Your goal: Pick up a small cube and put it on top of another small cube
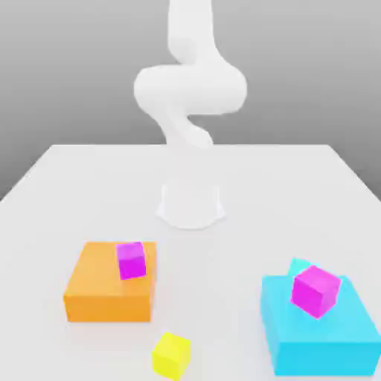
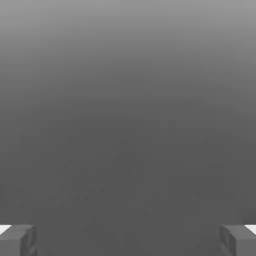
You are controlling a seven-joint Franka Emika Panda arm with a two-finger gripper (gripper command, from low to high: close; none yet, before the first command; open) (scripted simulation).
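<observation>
The small yellow cube sits on the white surface, near the front. It is between the orange block and the big cyan block, closer to the orange one, and it does not touch either. It is turned a bit, so one of its corners points to the front.

The orange block is low and flat, on the exterior view's left. A small purple cube is on top of it, near the side that faces the middle. The big cyan block is on the exterior view's right. A small pink cube shows over its top, turned so a corner faces front. A bit of a small cyan thing peeks out behind the pink cube. It is too hidden to tell its shape.

The white robot arm stands at the back, in the middle. The hand is wide open, with its two fingers far apart and nothing between them.
</observation>
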